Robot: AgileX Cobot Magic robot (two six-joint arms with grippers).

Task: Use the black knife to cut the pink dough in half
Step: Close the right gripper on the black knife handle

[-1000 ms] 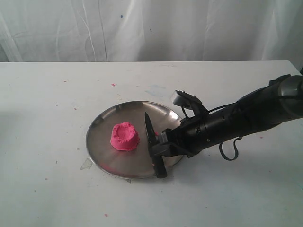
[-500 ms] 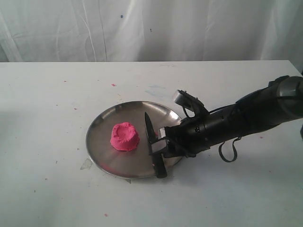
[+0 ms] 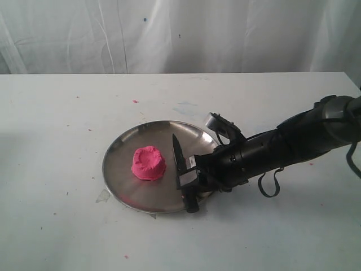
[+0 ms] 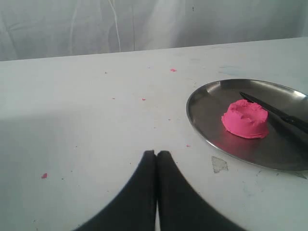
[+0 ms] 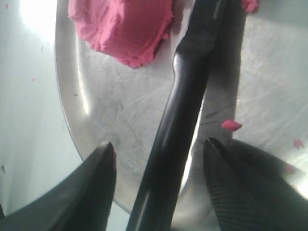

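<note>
Straddling the black knife [image 5: 179,120] handle, right gripper [image 5: 159,149] is spread wide, gripping nothing yet. Closing off-centre could skid it across the plate [image 3: 121,148] into pink dough [image 3: 149,162]. Left gripper [image 4: 157,155] is pinched together, empty.

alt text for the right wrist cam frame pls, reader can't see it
Close-up from the wrist: the open hand straddles the black knife, one finger on either side of the handle, not yet closed. The knife lies on a scratched steel plate, with the pink dough beside its blade and a few pink crumbs.
</note>
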